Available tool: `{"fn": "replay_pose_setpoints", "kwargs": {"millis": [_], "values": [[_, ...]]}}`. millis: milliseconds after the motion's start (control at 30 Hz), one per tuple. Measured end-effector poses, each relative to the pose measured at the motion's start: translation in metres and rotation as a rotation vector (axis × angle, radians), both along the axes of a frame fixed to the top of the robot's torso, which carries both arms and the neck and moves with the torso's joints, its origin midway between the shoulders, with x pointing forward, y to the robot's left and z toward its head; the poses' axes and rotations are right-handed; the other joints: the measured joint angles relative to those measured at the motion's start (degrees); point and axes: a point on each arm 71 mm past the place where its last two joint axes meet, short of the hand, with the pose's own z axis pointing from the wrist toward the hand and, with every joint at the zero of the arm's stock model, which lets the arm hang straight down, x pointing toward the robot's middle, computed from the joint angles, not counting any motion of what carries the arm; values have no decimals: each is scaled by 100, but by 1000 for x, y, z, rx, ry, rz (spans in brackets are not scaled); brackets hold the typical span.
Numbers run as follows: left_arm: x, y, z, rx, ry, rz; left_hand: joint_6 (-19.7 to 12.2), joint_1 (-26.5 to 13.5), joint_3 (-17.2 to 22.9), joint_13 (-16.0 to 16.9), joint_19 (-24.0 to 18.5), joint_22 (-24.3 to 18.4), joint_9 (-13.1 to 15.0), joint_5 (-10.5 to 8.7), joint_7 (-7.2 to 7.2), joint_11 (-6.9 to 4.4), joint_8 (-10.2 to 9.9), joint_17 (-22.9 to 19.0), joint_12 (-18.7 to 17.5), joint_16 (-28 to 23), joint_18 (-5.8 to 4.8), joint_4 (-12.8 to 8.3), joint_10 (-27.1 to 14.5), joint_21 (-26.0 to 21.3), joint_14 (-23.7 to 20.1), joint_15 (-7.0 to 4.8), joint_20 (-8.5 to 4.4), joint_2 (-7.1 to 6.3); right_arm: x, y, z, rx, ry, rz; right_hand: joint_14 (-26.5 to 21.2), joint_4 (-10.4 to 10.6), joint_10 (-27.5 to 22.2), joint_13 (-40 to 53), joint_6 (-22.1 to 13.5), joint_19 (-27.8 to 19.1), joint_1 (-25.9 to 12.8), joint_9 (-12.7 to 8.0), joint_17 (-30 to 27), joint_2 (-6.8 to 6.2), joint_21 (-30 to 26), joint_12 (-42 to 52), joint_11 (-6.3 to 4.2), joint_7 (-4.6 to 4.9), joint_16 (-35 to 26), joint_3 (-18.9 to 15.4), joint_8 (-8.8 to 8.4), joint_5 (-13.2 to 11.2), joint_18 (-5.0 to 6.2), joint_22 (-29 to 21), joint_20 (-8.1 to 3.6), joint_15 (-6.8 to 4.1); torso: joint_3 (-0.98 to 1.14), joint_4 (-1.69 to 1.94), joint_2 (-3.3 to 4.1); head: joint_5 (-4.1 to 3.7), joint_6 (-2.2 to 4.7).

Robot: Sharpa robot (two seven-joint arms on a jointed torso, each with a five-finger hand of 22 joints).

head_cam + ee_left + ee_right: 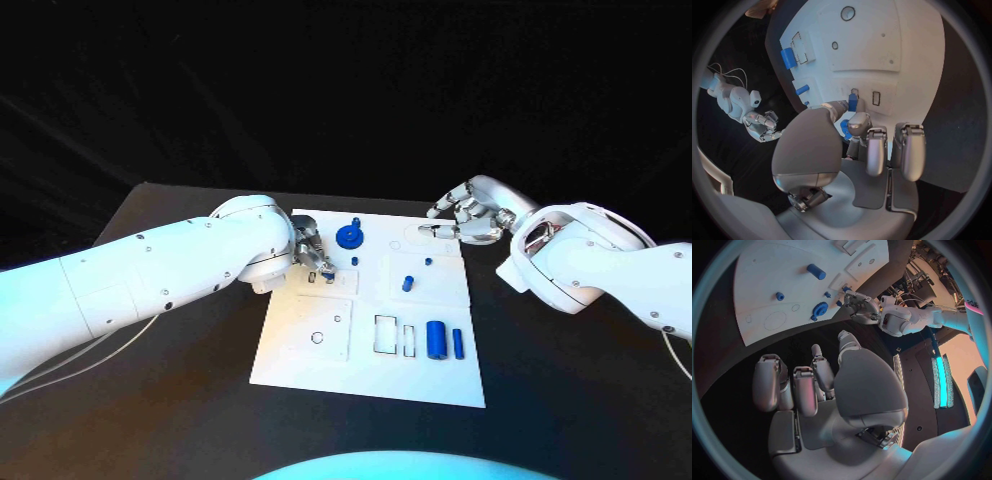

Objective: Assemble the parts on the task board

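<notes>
Left fingers: the left hand pinches a small blue part against the task board, left of centre.
Right fingers: the right hand has its fingers curled inward, holding nothing, at the board's upper right corner.
Other parts: blue round piece upper centre; two blue cylinders lower right.

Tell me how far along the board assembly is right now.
Early to midway, I'd judge. A round blue part already stands on the task board. The left hand pinches a small blue part at a slot. Two blue pieces by the near edge lie loose. The right hand holds nothing.
</notes>
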Motion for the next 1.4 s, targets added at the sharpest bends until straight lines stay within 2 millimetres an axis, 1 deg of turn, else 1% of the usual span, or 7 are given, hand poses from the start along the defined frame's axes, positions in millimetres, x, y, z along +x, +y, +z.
{"fn": "replay_pose_setpoints", "kwargs": {"millis": [200,400,900,1100,1167,1267,1400], "values": [[-1,-1,-3,9,4,-6,19,-16,-13,-2,0,-1,0,-14,-18,18,0,0,0,0,0,-19,19,0,0,0,0,-16,0,0,0,0,0,0,0,0,0,0,0,0,0,0,0,0,0,0,0,0,0,0,0,0,0,5,0,0,0,3,0,3,-1],[-2,-1,-3,18,6,-15,21,-55,64,-2,0,-1,0,-16,-19,-2,9,-1,0,0,0,-95,41,0,0,0,0,-55,0,0,0,0,0,0,0,-13,0,-2,0,0,0,0,-1,0,0,0,0,0,0,-13,0,0,0,4,0,0,-1,7,-1,-1,-7],[-3,-2,-3,33,3,-29,23,-97,97,-2,0,-1,0,6,-21,-2,29,-1,0,0,0,-128,41,0,20,-19,0,-95,0,-1,0,-1,1,0,0,-17,0,-7,0,0,0,0,-1,0,0,0,0,0,0,-16,0,0,0,3,0,0,-1,6,0,-3,-21],[-3,-2,-3,35,3,-30,30,-115,143,4,20,-2,0,6,-28,-33,31,4,0,0,0,-207,72,0,0,-41,-22,-113,0,0,0,-1,1,1,0,-16,-1,-7,0,0,0,0,-1,0,0,0,-1,0,0,-16,0,0,0,3,0,0,-2,7,3,1,-29],[-3,-2,-3,35,3,-31,30,-198,146,34,0,-2,0,5,-28,-25,85,4,41,0,0,-210,124,0,0,-40,-42,-98,0,0,0,-1,1,1,0,-6,-17,-7,0,0,0,0,-1,0,0,0,-17,0,0,-27,0,0,0,3,0,0,-2,7,3,3,-31],[-3,-1,-3,36,4,-30,30,-390,222,108,0,-2,0,5,-28,-54,144,4,146,0,0,-382,154,0,8,-95,-42,-78,0,0,0,-1,1,1,0,0,-17,-7,0,0,0,0,-2,0,0,0,-17,0,0,-33,22,22,0,2,0,0,-2,7,3,4,-32],[-3,-1,-3,36,5,-28,61,-549,260,168,0,-2,0,5,-59,-88,163,3,208,0,0,-566,188,0,2,-104,-83,-70,0,0,0,-1,2,1,0,0,-17,-7,0,0,-1,0,-2,1,0,0,-17,0,-22,-33,23,22,0,2,0,0,-3,8,3,4,-35]]}}
